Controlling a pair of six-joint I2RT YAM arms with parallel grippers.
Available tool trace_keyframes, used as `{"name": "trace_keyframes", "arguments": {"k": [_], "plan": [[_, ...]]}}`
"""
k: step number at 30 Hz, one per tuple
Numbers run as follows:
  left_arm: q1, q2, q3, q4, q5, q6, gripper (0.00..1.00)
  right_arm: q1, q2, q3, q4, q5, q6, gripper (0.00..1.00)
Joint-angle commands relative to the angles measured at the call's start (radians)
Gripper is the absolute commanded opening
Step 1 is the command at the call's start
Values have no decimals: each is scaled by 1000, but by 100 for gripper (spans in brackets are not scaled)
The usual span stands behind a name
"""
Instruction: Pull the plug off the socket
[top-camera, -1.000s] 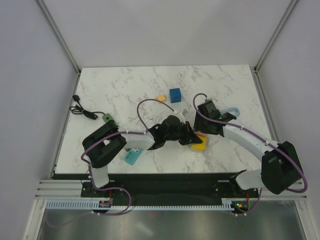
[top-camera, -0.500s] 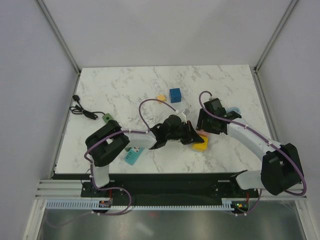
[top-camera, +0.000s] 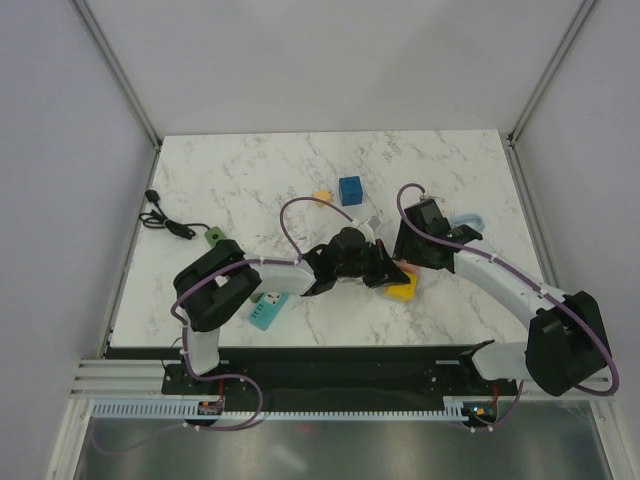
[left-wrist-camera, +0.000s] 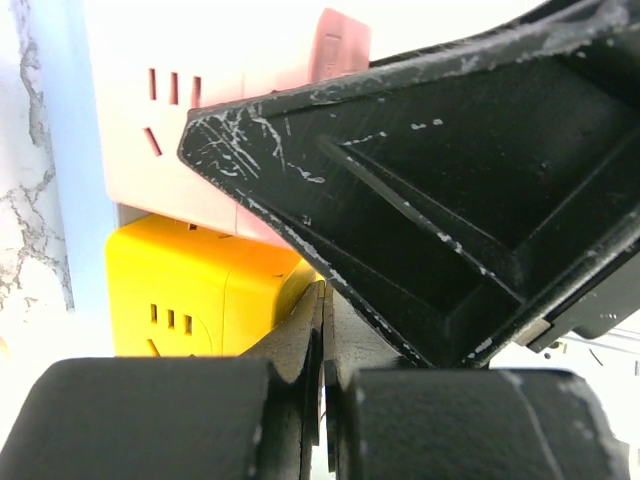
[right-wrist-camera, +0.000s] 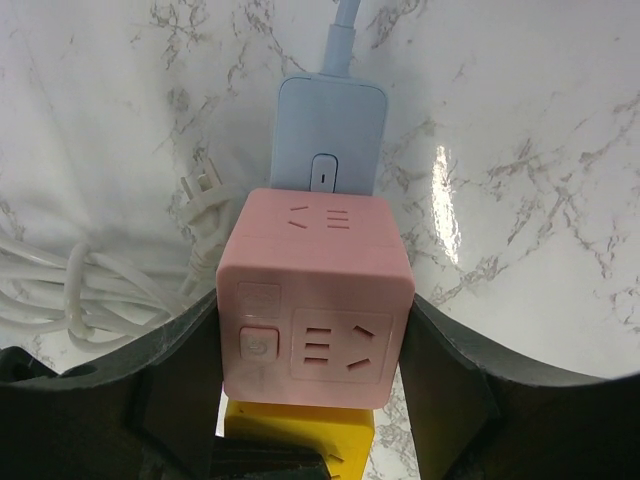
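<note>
A pink cube socket (right-wrist-camera: 315, 295) sits between the fingers of my right gripper (right-wrist-camera: 315, 330), which is shut on its two sides. A light blue power strip with its cable lies under the cube. A yellow cube socket (right-wrist-camera: 300, 440) sits against the pink cube's near side. In the left wrist view the pink cube (left-wrist-camera: 220, 110) is above the yellow cube (left-wrist-camera: 190, 300). My left gripper (left-wrist-camera: 322, 330) is shut, its tips beside the yellow cube and under the right gripper's black finger (left-wrist-camera: 450, 200). In the top view both grippers meet at the yellow cube (top-camera: 402, 290).
A coiled white cable (right-wrist-camera: 90, 290) lies left of the pink cube. In the top view a blue cube (top-camera: 350, 190), a small yellow piece (top-camera: 322, 196), a green block (top-camera: 213, 236) with a black cable (top-camera: 160, 220) and a teal socket (top-camera: 266, 312) lie around.
The right wrist has shifted slightly right and back. The left gripper has followed a little to the right. The cubes have barely moved.
</note>
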Motion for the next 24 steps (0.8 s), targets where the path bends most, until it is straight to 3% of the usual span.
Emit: {"name": "trace_keyframes", "arguments": {"k": [1,3,7,10,14,24], "plan": [[39,86,-49,-275,-160,60,2,32,-84,6,0,90,-10,0],[45,86,-61,-269,-158,62,2,3,-88,9,-5,52,-22,0],[66,100,-76,-225,-111,60,2,-133,-116,-52,76,-230,-27,0],[73,87,-72,-183,-73,112,2,-127,-107,-55,55,-168,-45,0],[73,54,-31,-252,-97,194,2,-121,-102,-75,52,-145,-50,0],[65,100,0,-271,-66,205,2,-118,-114,13,15,-151,-11,0]]}}
